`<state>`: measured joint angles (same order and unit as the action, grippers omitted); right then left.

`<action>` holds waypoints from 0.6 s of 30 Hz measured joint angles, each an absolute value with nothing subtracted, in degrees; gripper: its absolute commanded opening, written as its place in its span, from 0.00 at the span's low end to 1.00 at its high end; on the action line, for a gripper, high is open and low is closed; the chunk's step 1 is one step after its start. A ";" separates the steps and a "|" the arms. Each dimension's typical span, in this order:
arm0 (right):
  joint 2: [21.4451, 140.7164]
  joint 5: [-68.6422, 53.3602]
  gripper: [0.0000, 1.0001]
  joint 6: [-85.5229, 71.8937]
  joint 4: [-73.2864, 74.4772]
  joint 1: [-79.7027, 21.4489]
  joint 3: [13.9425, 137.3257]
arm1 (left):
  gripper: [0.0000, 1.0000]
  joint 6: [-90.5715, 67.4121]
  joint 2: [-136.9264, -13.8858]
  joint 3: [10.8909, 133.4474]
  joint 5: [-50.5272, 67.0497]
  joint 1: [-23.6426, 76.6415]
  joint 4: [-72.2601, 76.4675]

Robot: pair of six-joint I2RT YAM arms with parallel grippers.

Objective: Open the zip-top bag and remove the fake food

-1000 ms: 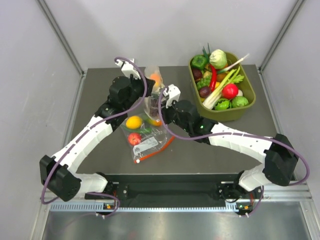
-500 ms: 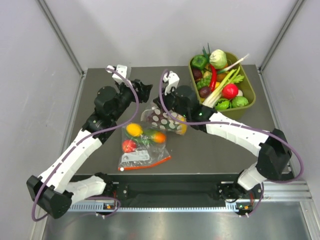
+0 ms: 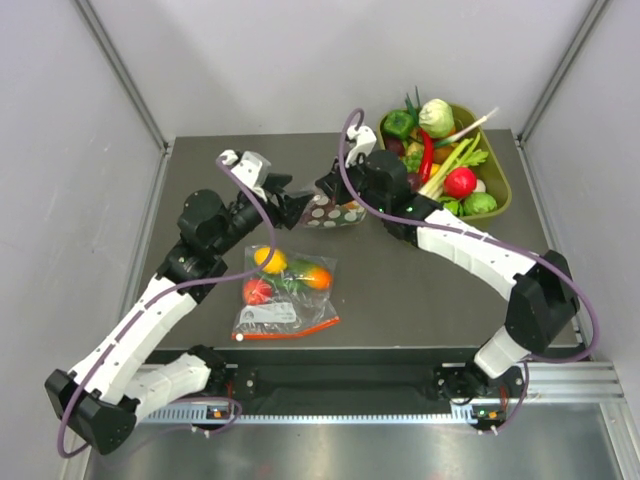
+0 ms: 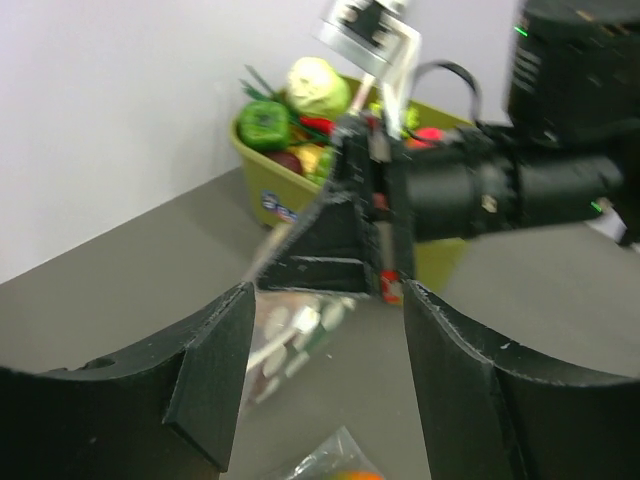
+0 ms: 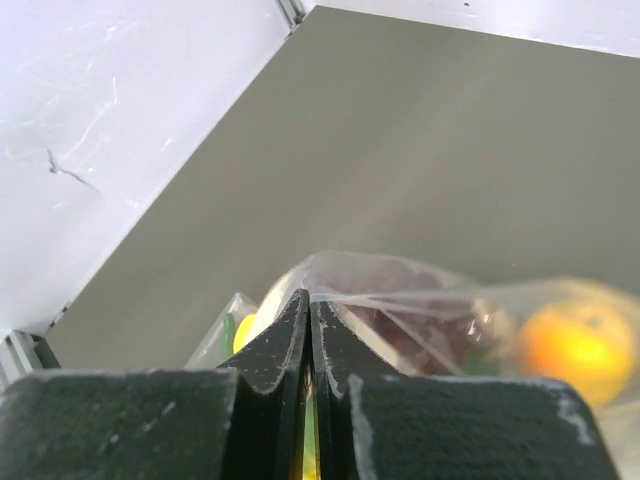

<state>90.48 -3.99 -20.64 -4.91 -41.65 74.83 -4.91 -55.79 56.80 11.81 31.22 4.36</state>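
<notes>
My right gripper (image 3: 325, 197) (image 5: 308, 305) is shut on the top edge of the zip-top bag (image 3: 332, 213) (image 5: 400, 300), a clear bag with white dots, holding it at mid table near the back. The bag also shows blurred in the left wrist view (image 4: 290, 335). The fake food shows as an orange fruit and dark red pieces inside the bag (image 3: 353, 210) and as yellow and green behind the pinching fingers (image 5: 245, 330). My left gripper (image 3: 290, 205) (image 4: 328, 300) stands open just left of the bag, nothing between its fingers.
A plain clear bag with a red-orange zip strip (image 3: 285, 297) lies near the front, holding small round yellow, red and orange fruits. An olive bin (image 3: 497, 205) (image 4: 270, 195) full of toy vegetables stands at the back right, close behind the right wrist.
The left gripper opened and let go of the dotted bag. The right gripper carried the bag from above the plain bag toward the back, and the left arm drew back to the left.
</notes>
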 measured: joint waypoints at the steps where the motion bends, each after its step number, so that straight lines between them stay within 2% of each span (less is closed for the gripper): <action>1: 90.48 -4.23 0.00 -21.06 -5.02 -41.39 74.83 | 0.65 -4.43 -55.81 56.53 13.52 31.22 4.36; 9: 89.91 -5.30 0.00 -23.77 -5.10 -39.70 74.78 | 0.65 -0.64 -57.01 55.27 26.11 31.24 4.43; 18: 87.64 -10.61 0.00 -28.14 -5.15 -36.71 74.65 | 0.65 4.54 -58.98 54.30 25.43 31.29 3.20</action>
<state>87.64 -10.61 -28.14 -5.15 -36.71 74.65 4.54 -58.98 54.30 25.43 31.29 3.20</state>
